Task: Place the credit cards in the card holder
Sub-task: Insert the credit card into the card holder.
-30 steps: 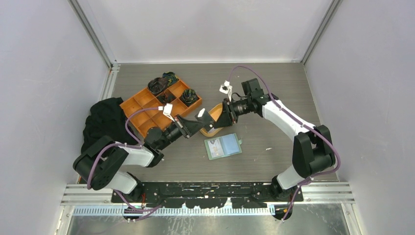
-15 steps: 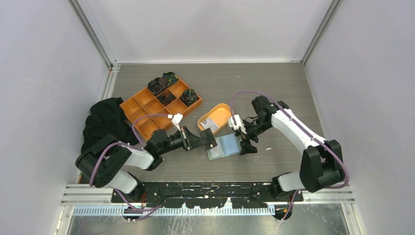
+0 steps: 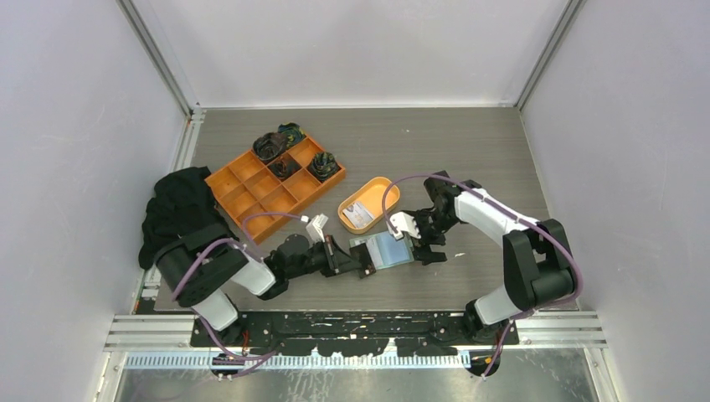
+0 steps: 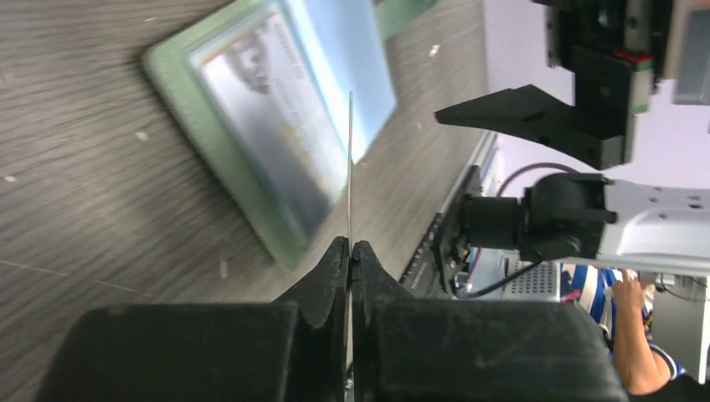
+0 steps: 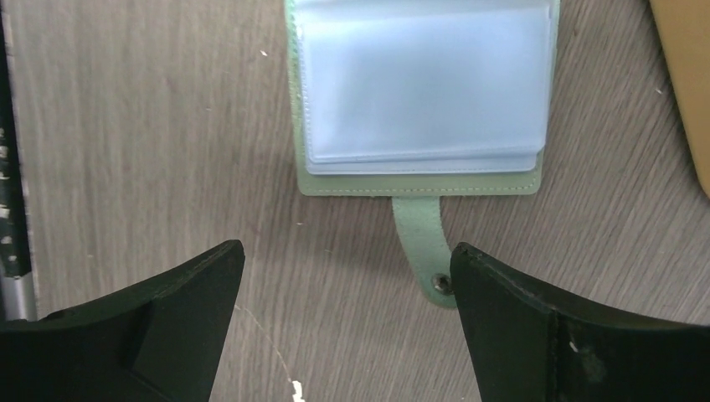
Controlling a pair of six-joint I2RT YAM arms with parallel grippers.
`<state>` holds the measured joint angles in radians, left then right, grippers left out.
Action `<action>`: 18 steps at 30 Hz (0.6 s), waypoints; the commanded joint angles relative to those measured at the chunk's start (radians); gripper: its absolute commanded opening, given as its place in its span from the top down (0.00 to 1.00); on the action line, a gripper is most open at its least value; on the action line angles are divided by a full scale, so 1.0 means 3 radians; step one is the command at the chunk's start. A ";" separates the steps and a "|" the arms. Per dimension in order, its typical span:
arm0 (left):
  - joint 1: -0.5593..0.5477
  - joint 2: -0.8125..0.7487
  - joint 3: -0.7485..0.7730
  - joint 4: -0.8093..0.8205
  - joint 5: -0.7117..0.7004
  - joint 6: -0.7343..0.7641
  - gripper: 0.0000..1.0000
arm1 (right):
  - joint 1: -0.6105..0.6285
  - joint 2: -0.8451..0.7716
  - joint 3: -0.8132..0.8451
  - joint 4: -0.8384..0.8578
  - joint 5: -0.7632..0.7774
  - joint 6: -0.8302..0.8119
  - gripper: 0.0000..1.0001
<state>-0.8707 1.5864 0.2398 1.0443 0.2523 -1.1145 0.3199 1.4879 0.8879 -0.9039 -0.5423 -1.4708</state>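
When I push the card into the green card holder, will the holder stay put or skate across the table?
It will probably skate: the card holder lies flat and unpinned on the table, with the right gripper open and not touching it. Its glossy pockets look slick, so the card should enter easily. The thin tab likely flops.

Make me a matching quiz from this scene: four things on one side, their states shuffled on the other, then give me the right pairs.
Things:
1. left gripper
2. right gripper
3. card holder
4. oval orange dish

States:
A. lying open on the table
B. jaws wide apart, holding nothing
C. has a pale card lying in it
D. shut on a thin card

Pairs: 1-D, 2-B, 3-A, 4-C
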 commanded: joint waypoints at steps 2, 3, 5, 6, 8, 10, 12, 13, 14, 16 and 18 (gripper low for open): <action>-0.0032 0.0495 0.0090 0.0665 -0.0189 -0.0189 1.00 | 0.0141 0.0111 -0.0030 0.0370 0.0256 0.0137 0.02; -0.0034 0.0600 0.0088 0.0794 -0.0206 -0.0228 1.00 | 0.0180 0.0142 -0.0025 0.0389 0.0295 0.0155 0.02; -0.0033 0.0805 0.0093 0.1036 -0.0232 -0.0295 1.00 | 0.0243 0.0197 -0.0020 0.0407 0.0358 0.0163 0.02; -0.0034 0.0897 0.0102 0.1133 -0.0235 -0.0329 1.00 | 0.0266 0.0214 -0.0015 0.0406 0.0380 0.0163 0.03; -0.0030 0.1022 0.0116 0.1274 -0.0228 -0.0376 1.00 | 0.0296 0.0246 -0.0009 0.0398 0.0408 0.0163 0.04; -0.0028 0.1058 0.0115 0.1289 -0.0235 -0.0401 1.00 | 0.0312 0.0260 0.0000 0.0371 0.0409 0.0156 0.05; -0.0034 0.0996 0.0078 0.1290 -0.0254 -0.0394 1.00 | 0.0324 0.0260 0.0004 0.0354 0.0409 0.0144 0.06; -0.0031 0.0943 0.0056 0.1290 -0.0274 -0.0383 1.00 | 0.0333 0.0263 0.0005 0.0339 0.0402 0.0129 0.06; -0.0032 0.0877 0.0028 0.1290 -0.0293 -0.0372 1.00 | 0.0341 0.0274 0.0006 0.0329 0.0397 0.0110 0.07; -0.0033 0.0729 0.0004 0.1235 -0.0298 -0.0365 1.00 | 0.0379 0.0292 0.0006 0.0309 0.0389 0.0086 0.08; -0.0033 0.0625 0.0012 0.1087 -0.0277 -0.0356 1.00 | 0.0430 0.0322 0.0006 0.0296 0.0391 0.0068 0.10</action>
<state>-0.8772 1.8580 0.2485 1.3445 0.1913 -1.2289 0.4229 1.5719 0.8825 -0.8009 -0.4221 -1.4345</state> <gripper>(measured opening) 0.008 0.915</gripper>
